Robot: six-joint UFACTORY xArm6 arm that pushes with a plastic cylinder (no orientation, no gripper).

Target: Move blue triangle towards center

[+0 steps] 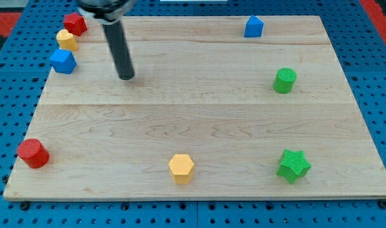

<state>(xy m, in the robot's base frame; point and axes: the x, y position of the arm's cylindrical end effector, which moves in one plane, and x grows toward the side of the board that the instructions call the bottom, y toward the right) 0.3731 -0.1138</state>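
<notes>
The blue triangle (254,26) sits near the view's top edge of the wooden board (199,120), right of the middle. My tip (126,76) rests on the board in the upper left part, far to the left of the blue triangle and a little below it. A blue cube (63,61) lies to the left of my tip. The tip touches no block.
A red block (74,24) and a yellow block (67,40) sit at the top left corner. A green cylinder (285,80) is at the right. A red cylinder (33,153), a yellow hexagon (181,168) and a green star (293,165) lie along the bottom.
</notes>
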